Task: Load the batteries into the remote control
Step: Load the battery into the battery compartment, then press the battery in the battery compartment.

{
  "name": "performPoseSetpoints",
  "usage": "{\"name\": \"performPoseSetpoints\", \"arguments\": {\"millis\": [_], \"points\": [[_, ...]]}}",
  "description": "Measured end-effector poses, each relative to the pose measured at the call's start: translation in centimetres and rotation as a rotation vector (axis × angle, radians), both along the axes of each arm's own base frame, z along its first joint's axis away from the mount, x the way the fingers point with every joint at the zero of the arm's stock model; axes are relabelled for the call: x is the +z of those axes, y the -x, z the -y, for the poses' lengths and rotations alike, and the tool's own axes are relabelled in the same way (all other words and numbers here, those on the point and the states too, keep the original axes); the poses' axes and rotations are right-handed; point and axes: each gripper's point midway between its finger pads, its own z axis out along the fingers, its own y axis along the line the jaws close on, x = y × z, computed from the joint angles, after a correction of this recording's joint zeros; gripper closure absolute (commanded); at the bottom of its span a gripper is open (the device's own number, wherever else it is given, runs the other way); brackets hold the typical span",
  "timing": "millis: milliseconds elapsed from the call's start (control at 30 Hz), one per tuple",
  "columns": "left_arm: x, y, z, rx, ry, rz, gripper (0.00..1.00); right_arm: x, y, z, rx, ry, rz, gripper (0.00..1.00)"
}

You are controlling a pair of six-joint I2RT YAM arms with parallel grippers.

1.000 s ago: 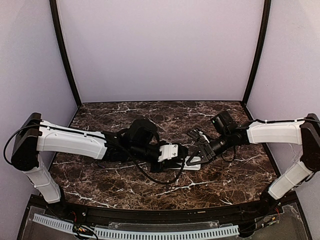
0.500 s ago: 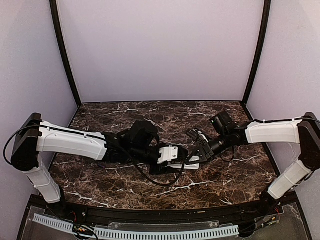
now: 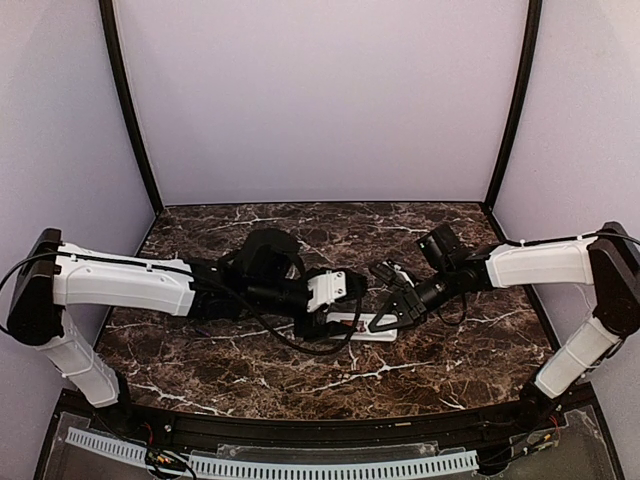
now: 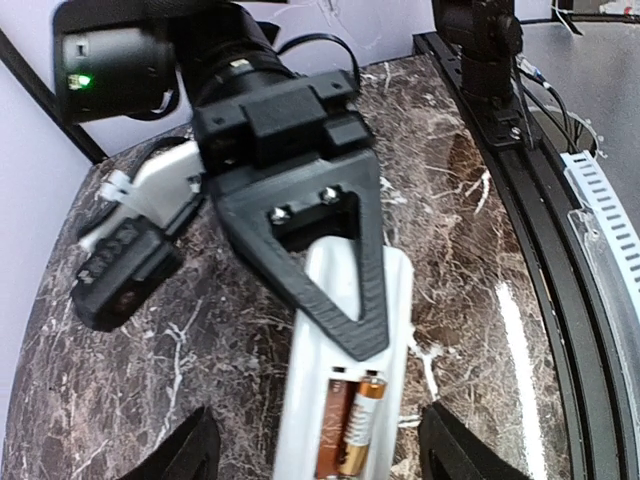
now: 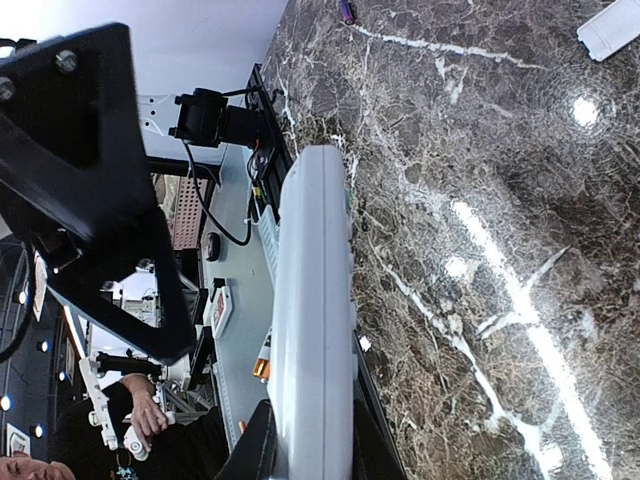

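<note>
Desk (image 3: 440, 370): dark marble top.
Left arm (image 3: 120, 285), right arm (image 3: 540, 265): reach in from either side and meet at centre.
Remote control (image 3: 362, 325): white, at desk centre, back upward. The open compartment holds two batteries (image 4: 350, 425) side by side.
Right end effector (image 5: 315, 445): closed on the remote's right end.
Left end effector (image 4: 320, 455): fingers spread wide either side of the remote, not touching it.
Left wrist view alone shows the batteries.
Right wrist view alone shows a small white cover piece (image 5: 607, 30) on the desk, well apart from the remote.
</note>
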Motion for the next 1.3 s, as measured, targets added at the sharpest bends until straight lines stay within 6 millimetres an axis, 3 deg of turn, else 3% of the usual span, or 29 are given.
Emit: {"name": "performPoseSetpoints", "arguments": {"millis": [67, 167, 300, 433, 500, 767, 1067, 1300], "points": [[1.2, -0.5, -0.2, 0.029, 0.028, 0.006, 0.22, -0.1, 0.1, 0.0, 0.002, 0.002, -0.008, 1.0], [2.8, -1.5, -0.8, 0.101, 0.071, -0.018, 0.04, 0.0, 0.1, 0.0, 0.002, 0.001, -0.011, 1.0], [4.4, -4.4, -2.8, 0.279, 0.14, -0.164, 0.01, 0.0, 0.0, 0.0, -0.001, 0.0, -0.014, 1.0], [3.5, -7.8, -5.7, 0.479, 0.164, -0.375, 0.02, 0.2, -0.3, -0.1, -0.008, -0.007, -0.01, 1.0], [2.7, -8.4, -6.6, 0.542, 0.174, -0.469, 0.02, 0.4, -0.5, -0.2, -0.012, -0.013, -0.006, 1.0], [-2.1, -5.0, -7.1, 0.604, 0.168, -0.839, 0.01, 1.7, -1.7, -0.8, -0.028, -0.041, 0.02, 1.0], [-0.9, -3.8, -5.3, 0.577, 0.256, -0.965, 0.01, 1.6, -2.1, -1.0, -0.036, -0.041, 0.013, 1.0], [-2.4, -3.0, -3.8, 0.568, 0.222, -0.996, 0.02, 1.7, -2.1, -1.1, -0.039, -0.041, 0.007, 1.0]]}}
